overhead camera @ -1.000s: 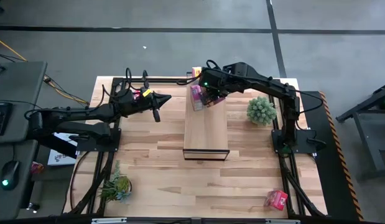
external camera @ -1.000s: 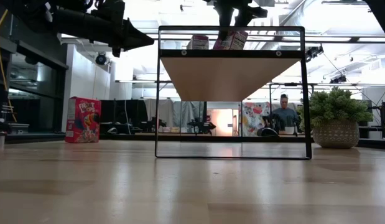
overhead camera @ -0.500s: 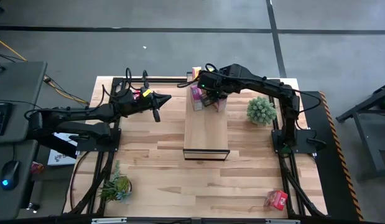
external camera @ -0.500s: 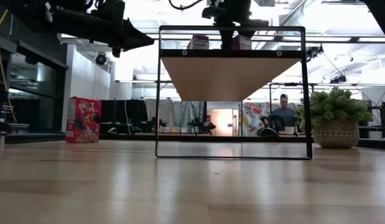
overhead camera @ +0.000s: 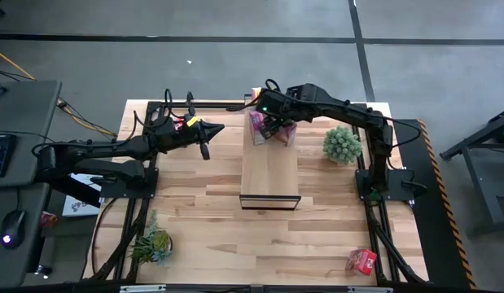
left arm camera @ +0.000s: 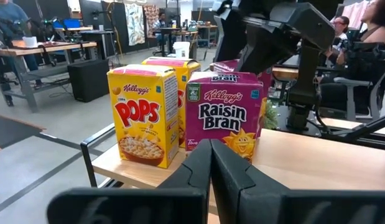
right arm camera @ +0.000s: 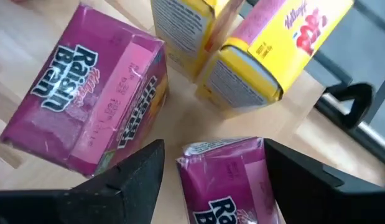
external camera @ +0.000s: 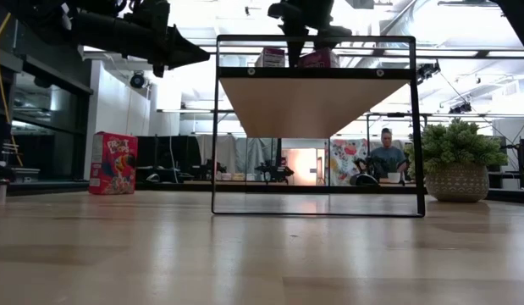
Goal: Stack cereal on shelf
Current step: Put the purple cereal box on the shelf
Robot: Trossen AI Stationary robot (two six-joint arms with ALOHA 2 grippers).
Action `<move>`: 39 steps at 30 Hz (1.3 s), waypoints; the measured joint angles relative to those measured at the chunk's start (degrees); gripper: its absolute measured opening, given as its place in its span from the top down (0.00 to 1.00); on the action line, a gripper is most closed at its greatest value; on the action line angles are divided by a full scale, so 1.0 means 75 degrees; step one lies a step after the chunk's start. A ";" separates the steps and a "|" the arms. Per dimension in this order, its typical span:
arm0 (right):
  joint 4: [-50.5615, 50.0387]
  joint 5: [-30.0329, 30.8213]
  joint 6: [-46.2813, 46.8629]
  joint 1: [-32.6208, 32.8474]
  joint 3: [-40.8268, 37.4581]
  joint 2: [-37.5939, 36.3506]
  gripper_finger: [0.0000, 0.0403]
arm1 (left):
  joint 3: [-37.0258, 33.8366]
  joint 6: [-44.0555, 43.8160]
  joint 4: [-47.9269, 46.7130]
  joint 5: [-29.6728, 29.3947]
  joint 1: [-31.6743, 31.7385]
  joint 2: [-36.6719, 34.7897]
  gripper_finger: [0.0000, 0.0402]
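The right gripper (overhead camera: 275,129) hangs over the far end of the shelf (overhead camera: 269,172), its fingers (right arm camera: 133,174) spread wide to either side of a magenta Raisin Bran box (right arm camera: 232,180) and not touching it; that box stands upright on the shelf, top flap toward the wrist camera, and the frame edge cuts off its lower part. Just beside it a second Raisin Bran box (right arm camera: 92,118) also stands on end, long axis vertical, printed front facing away from the right arm's side. Two yellow Corn Pops boxes (right arm camera: 273,43) stand at the shelf's far edge, one largely hidden behind the other in the left wrist view. In the low view only the tops of two boxes show above the shelf's dark frame. The left gripper (overhead camera: 204,138) is held above the table to the left of the shelf, well apart from it, fingers pressed together and empty. A red cereal box (overhead camera: 361,260) sits near the table's near right corner; its facing cannot be made out.
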 joint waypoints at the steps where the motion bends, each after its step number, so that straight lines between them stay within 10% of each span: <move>1: -0.0007 0.0035 -0.0133 -0.0003 0.0005 -0.0035 0.36 | 0.0000 0.0071 0.0015 -0.0001 0.0000 0.0000 1.00; 17: 0.0060 0.1085 -0.1185 0.0282 0.0005 -0.1520 0.39 | 0.0000 0.0493 0.0349 -0.0029 0.0000 0.0000 1.00; 26: -0.0954 0.1870 -0.1201 0.0566 -0.0394 -0.2309 0.87 | 0.0000 0.0438 0.0083 -0.0032 0.0000 0.0029 1.00; 31: -0.0665 0.2282 -0.0591 0.0605 -0.2434 -0.3577 0.94 | 0.0000 0.0254 0.0167 -0.0028 -0.0020 0.0130 1.00; 39: 0.3483 0.1660 -0.0909 0.0609 -0.7223 -0.6385 0.98 | 0.0000 0.0126 0.0813 0.0003 -0.0257 0.1002 1.00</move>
